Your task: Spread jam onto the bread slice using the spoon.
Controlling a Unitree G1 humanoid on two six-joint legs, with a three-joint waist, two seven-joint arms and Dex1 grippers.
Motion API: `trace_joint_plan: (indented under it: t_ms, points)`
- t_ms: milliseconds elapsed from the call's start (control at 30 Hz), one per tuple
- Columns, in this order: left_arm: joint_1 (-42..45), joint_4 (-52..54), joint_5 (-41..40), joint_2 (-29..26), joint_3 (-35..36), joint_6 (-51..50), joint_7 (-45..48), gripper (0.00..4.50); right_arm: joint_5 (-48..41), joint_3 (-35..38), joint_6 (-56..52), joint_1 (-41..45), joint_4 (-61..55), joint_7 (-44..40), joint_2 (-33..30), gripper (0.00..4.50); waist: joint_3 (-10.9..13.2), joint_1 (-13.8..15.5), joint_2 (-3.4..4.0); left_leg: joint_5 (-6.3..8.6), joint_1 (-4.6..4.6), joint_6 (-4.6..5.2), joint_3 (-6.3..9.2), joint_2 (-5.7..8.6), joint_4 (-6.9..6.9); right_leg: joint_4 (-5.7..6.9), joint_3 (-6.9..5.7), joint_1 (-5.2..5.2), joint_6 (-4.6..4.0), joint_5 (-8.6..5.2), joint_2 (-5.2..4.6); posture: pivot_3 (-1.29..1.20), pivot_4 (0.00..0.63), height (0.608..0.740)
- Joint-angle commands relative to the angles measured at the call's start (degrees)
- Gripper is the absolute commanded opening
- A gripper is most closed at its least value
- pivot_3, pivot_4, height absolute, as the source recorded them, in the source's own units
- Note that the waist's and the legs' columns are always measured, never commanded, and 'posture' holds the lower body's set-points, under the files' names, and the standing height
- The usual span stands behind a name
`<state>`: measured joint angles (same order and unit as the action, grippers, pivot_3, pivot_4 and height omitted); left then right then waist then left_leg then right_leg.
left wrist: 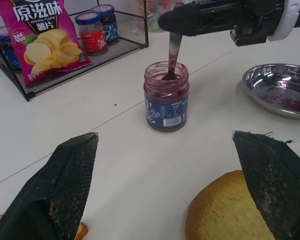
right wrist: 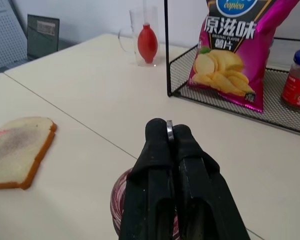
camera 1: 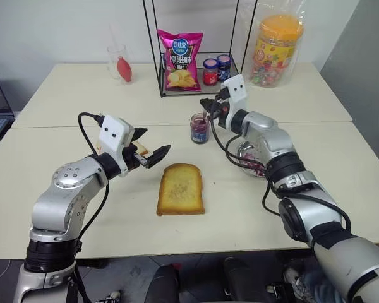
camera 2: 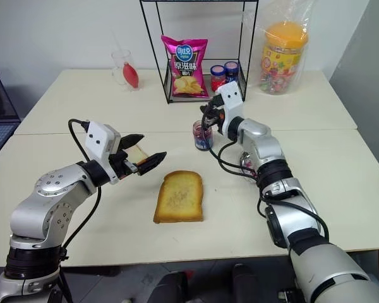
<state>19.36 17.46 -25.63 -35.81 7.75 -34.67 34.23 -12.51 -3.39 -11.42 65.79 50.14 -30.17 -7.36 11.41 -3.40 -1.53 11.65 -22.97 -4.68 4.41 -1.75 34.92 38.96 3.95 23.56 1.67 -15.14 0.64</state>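
From the head camera, the right gripper (camera 1: 208,108), clamped on the spoon (left wrist: 172,54), dips it into the jam (camera 1: 199,129) jar behind the bread slice (camera 1: 180,189) on the worktop (camera 1: 63,95); the left gripper (camera 1: 150,146) hovers wide open beside the bread. The left wrist view shows the spoon bowl in the jam, chips (left wrist: 40,37) marked "原滋味". The right wrist view reads "copico". This looks like the loading step; next, lift a scoop across to the bread.
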Motion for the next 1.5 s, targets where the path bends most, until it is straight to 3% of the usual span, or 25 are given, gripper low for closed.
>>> trace_joint_plan:
  t_ms: [33, 633, 1067, 1500]
  points:
    - [1.1, 2.0, -0.1, 0.3, 0.4, 0.5, -0.5, 4.50, 0.2, 2.3, 0.5, 3.3, 2.1, 0.9, 1.1, 0.03, 0.0, 0.0, 0.00, 0.00, 0.00, 0.00, 0.00, 0.00, 0.00, 0.00, 0.00, 0.00, 0.00, 0.00, 0.00, 0.00, 0.150, 0.740]
    - [1.5, 1.5, 0.5, 1.0, -0.4, 1.0, -0.7, 4.50, -7.6, 14.3, -16.4, 7.5, 3.4, 4.5, 3.6, 0.03, 0.0, 0.0, 0.00, 0.00, -0.01, 0.00, 0.01, 0.00, -0.01, 0.00, -0.01, 0.00, -0.03, 0.02, 0.00, 0.00, 0.150, 0.740]
    - [2.9, -0.5, 1.5, 1.7, -1.0, 2.0, -0.9, 4.50, -11.6, 21.4, -20.1, 10.3, 4.5, 7.7, 2.7, 0.03, 0.0, -0.1, 0.00, 0.00, -0.01, 0.00, 0.01, 0.00, -0.01, 0.00, -0.03, 0.00, -0.03, 0.02, 0.00, 0.00, 0.150, 0.740]
    - [4.2, -2.7, 2.0, 2.0, -0.3, 2.9, -1.2, 4.50, -10.4, 21.6, -19.7, 9.5, 3.6, 8.2, 1.9, 0.03, 0.0, -0.1, 0.00, 0.00, -0.01, 0.00, 0.01, 0.01, -0.01, -0.01, -0.02, 0.00, -0.03, 0.02, 0.00, 0.00, 0.150, 0.740]
